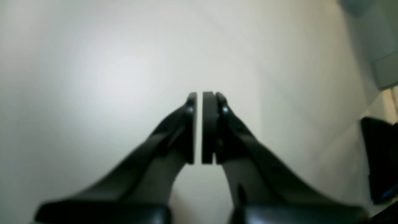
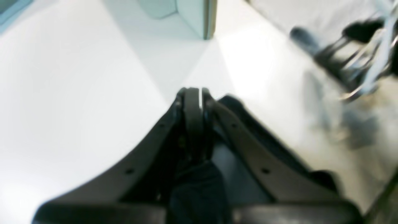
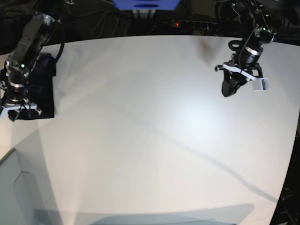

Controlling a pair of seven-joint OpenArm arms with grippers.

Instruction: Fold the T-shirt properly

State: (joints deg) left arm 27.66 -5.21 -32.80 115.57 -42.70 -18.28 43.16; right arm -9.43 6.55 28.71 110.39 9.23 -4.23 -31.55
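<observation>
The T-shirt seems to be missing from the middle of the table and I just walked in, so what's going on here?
The black T-shirt lies folded at the table's side edge, under the right arm. The right gripper is shut on nothing, above the shirt. The left gripper is shut on nothing, hovering over bare table on the other side.
</observation>
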